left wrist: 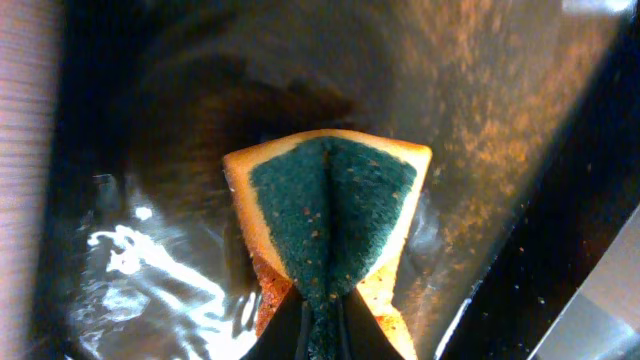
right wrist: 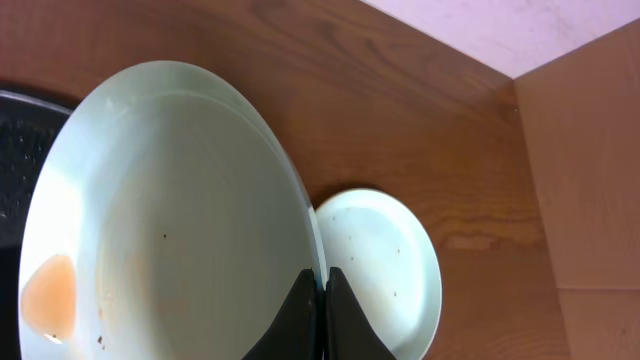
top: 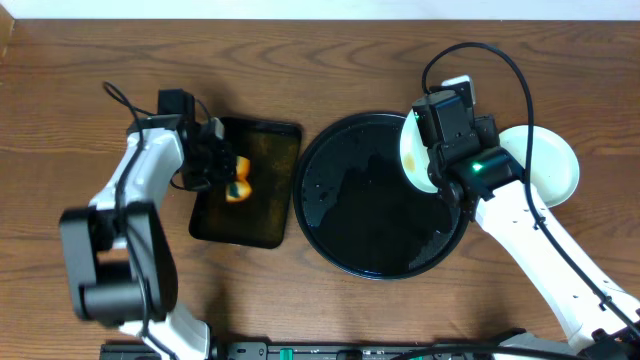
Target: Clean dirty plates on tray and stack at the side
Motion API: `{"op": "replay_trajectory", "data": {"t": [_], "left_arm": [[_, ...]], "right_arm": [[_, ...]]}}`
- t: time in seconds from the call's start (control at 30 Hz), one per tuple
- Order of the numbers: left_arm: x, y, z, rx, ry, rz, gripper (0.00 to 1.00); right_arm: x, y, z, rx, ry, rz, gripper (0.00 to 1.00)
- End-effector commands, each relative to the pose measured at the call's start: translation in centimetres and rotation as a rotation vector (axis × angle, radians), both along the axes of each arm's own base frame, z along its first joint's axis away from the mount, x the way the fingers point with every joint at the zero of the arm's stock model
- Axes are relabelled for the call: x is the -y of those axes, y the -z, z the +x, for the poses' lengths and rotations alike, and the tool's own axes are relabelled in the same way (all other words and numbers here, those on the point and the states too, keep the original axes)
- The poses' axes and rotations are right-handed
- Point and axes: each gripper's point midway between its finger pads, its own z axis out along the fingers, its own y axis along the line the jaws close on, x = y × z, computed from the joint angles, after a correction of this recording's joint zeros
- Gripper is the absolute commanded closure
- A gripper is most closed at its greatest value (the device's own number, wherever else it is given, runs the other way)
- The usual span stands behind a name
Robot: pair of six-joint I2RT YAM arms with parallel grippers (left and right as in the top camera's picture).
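Presently mid-clean, pinching the tilted plate (right wrist: 170, 220) by its rim in the right gripper (right wrist: 322, 292) at the tray (top: 370, 225) right edge, clamping the sponge (left wrist: 330, 215) in the left gripper (left wrist: 322, 322) over the rectangular tray (top: 265, 205); next, likely setting the held plate onto the other plate.

Sponge (top: 238, 182) on rectangular tray (top: 268, 158) (left); round tray (top: 370, 225) beside it; plate (top: 555, 165) farther right.

The left arm (top: 140, 190) and right arm (top: 530, 225) are white-shelled with black joints and looping black cables (top: 475, 43). The right tool (right wrist: 322, 290) has black fingers (right wrist: 298, 322).
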Motion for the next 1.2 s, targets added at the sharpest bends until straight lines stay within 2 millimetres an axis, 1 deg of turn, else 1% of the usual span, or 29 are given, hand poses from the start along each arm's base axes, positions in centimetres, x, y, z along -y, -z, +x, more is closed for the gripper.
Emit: {"op": "replay_trajectory", "data": {"t": [0.0, 0.1, 0.13, 0.3, 0.4, 0.53, 0.67, 0.77, 0.9, 1.0, 1.07, 1.1, 1.13, 1.17], "left_arm": [[-3.6, -1.9, 0.1, 0.039, -0.140, 0.193, 0.92], [-1.4, -2.3, 0.3, 0.069, -0.023, 0.079, 0.92], [-1.0, -2.4, 0.1, 0.068, -0.010, 0.060, 0.92], [-0.4, -2.3, -0.2, 0.056, 0.006, 0.052, 0.92], [0.5, -2.3, -0.2, 0.066, 0.069, 0.056, 0.92], [2.0, -2.2, -0.2, 0.086, 0.159, 0.077, 0.92], [2.3, -1.7, 0.1, 0.092, 0.200, 0.162, 0.92], [2.8, -1.3, 0.2, 0.089, 0.227, 0.193, 0.92], [3.9, -0.2, 0.1, 0.071, 0.259, 0.192, 0.92], [4.2, 0.8, -0.1, 0.043, 0.270, 0.191, 0.92], [4.2, 1.5, -0.3, 0.022, 0.274, 0.191, 0.91], [4.2, 1.9, -0.4, 0.012, 0.274, 0.190, 0.88], [4.2, 2.1, -0.5, 0.005, 0.275, 0.190, 0.88], [4.2, 2.6, -0.7, -0.012, 0.277, 0.189, 0.88]], "right_arm": [[0.4, -1.2, 0.1, 0.054, 0.039, 0.016, 0.99], [0.7, -1.2, 0.1, 0.070, 0.077, 0.049, 0.99], [1.1, -1.1, 0.1, 0.077, 0.100, 0.064, 0.99], [3.4, -0.7, 0.3, 0.098, 0.207, 0.152, 0.99], [4.9, -0.4, 0.5, 0.086, 0.233, 0.210, 0.99], [8.0, -0.9, 0.3, 0.110, 0.310, 0.330, 0.99], [11.6, -1.0, -0.3, 0.121, 0.386, 0.388, 0.99], [14.6, -0.3, -1.5, 0.101, 0.478, 0.394, 0.99], [17.8, 0.7, -3.3, 0.076, 0.600, 0.402, 0.99], [18.9, 1.3, -4.0, 0.054, 0.640, 0.399, 0.99], [19.3, 1.8, -4.4, 0.037, 0.657, 0.396, 0.99], [19.5, 1.9, -4.5, 0.031, 0.664, 0.395, 0.99], [19.6, 2.1, -4.6, 0.025, 0.670, 0.394, 0.99], [19.7, 2.2, -4.7, 0.017, 0.674, 0.393, 0.99]]}}
